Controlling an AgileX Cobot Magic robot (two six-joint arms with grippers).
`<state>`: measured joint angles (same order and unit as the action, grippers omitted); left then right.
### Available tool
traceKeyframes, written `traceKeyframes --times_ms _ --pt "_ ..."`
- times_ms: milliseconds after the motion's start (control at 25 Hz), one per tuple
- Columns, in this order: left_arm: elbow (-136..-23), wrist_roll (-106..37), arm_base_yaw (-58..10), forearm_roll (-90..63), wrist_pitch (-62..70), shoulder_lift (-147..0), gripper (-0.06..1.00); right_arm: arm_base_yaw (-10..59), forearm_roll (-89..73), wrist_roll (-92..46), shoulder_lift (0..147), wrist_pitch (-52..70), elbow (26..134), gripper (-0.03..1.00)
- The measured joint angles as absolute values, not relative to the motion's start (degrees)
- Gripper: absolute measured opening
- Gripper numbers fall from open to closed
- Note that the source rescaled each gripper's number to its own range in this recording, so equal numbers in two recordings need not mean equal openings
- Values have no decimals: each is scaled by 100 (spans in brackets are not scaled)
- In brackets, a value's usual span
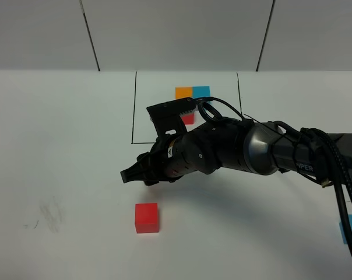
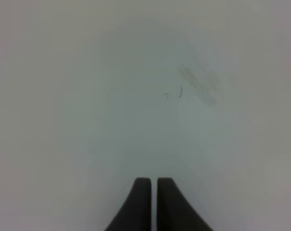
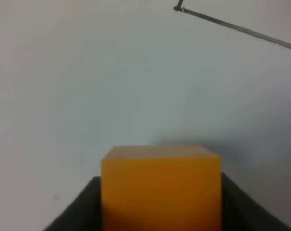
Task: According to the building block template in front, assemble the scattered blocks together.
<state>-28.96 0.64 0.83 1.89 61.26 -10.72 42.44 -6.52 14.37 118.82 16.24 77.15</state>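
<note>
Smudges (image 1: 45, 213) mar the matte white table (image 1: 59, 146) at left, where the left gripper (image 2: 153, 182) hangs empty, its tapered black fingers all but touching. Near the red cube (image 1: 147, 217), the right gripper (image 1: 131, 174) clamps the orange cube (image 3: 160, 185). The black-framed template (image 1: 192, 92) lies behind, and the cyan cube (image 1: 351, 228) sits far right.

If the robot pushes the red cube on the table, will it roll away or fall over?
It probably won't roll. The red cube has flat faces and sits flat on the table, so it would likely slide. It looks as wide as it is tall, so tipping seems unlikely. Its crisp edges suggest it is stiff, not squishy.
</note>
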Motion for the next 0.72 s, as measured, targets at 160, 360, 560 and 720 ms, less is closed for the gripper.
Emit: traceKeyframes --times_ms 160,360,560,720 --pt "-2896 64 83 189 6126 -1072 0 4244 -652 1305 11882 1624 7715 51" --pt "-2896 64 83 189 6126 -1072 0 4244 -652 1292 11882 1602 7715 51" --pt "-2896 64 83 189 6126 -1072 0 4244 -770 2417 11887 1632 7715 51" --pt "-2896 64 83 189 6126 -1072 0 4244 -526 3433 11887 1621 7715 51"
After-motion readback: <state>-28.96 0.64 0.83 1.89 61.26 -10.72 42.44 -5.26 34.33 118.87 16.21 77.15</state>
